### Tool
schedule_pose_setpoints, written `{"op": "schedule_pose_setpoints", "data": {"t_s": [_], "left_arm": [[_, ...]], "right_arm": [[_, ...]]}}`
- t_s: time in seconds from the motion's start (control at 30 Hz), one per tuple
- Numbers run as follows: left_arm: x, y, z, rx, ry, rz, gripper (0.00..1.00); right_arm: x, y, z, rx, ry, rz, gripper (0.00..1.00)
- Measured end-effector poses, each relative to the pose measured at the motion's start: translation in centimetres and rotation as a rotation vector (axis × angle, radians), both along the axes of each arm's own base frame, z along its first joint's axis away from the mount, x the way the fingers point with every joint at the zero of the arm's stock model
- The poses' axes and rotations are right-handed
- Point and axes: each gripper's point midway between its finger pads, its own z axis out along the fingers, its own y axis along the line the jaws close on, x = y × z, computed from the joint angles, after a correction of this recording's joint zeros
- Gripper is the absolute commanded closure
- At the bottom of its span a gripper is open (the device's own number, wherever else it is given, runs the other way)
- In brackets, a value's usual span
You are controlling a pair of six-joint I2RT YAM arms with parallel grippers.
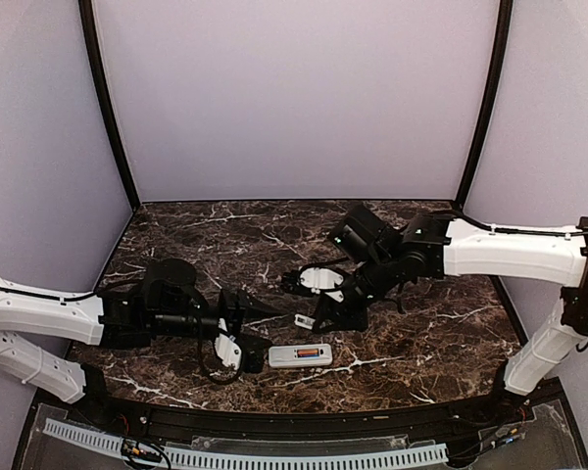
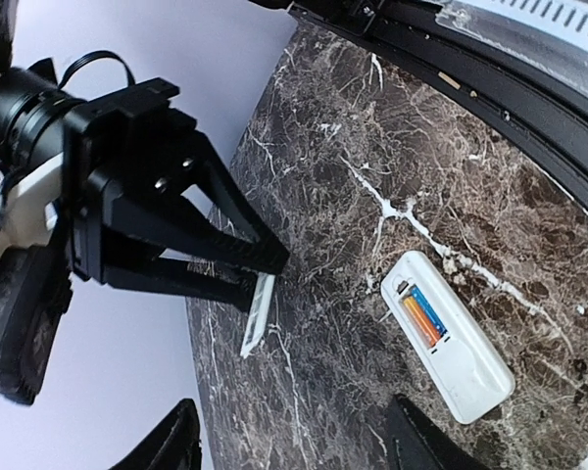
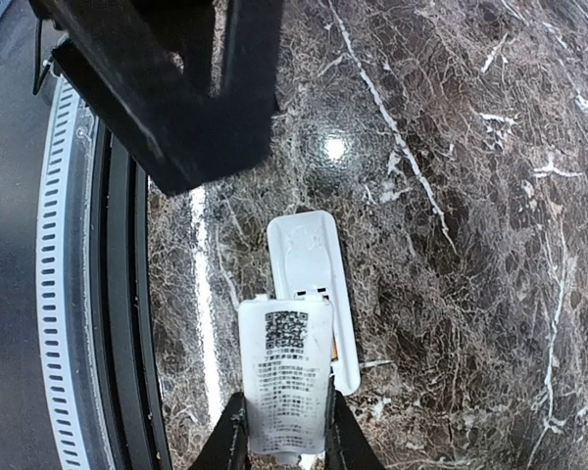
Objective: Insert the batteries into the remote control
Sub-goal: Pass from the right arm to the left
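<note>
The white remote control (image 1: 299, 355) lies back up near the front edge with its battery bay uncovered. The orange battery (image 2: 418, 324) and the blue battery (image 2: 430, 310) sit side by side in the bay. My right gripper (image 1: 310, 318) is shut on the loose white cover piece (image 3: 286, 377), which has printed text and a code on it, and holds it tilted just above the remote (image 3: 312, 269). The cover (image 2: 258, 313) also shows in the left wrist view. My left gripper (image 1: 253, 338) is open and empty, just left of the remote (image 2: 456, 338).
The dark marble table (image 1: 421, 323) ends at a black curved front rail (image 1: 304, 423) close to the remote. A white slotted strip (image 1: 274, 458) runs below the rail. Plain walls enclose the back and sides.
</note>
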Motion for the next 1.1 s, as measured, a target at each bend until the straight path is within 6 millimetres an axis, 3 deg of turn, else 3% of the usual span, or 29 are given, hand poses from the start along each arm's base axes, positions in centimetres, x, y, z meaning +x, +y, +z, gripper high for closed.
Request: {"op": "schedule_pose_setpoints", "data": {"t_s": [0.3,0.67,0.93,1.1], "left_arm": [[0.4,-1.3,-1.0,0.064,-0.105,-0.044,0.41],[0.5,-1.9,-1.3,0.064,-0.111,-0.036,0.80],[0.7,-2.0,-1.2,0.054,-0.112,-0.023,0.99],[0.7,-2.1,-1.5,0.060,-0.100,-0.018,1.00]], "right_arm": [[-0.8,1.4,0.2,-0.007,0.023,0.049,0.86],[-2.1,2.7,0.4,-0.014,0.028,0.112,0.87],[-2.4,3.1,0.1,-0.020,0.031,0.126,0.87],[-2.4,3.0,-0.1,-0.030,0.033,0.123,0.85]]}}
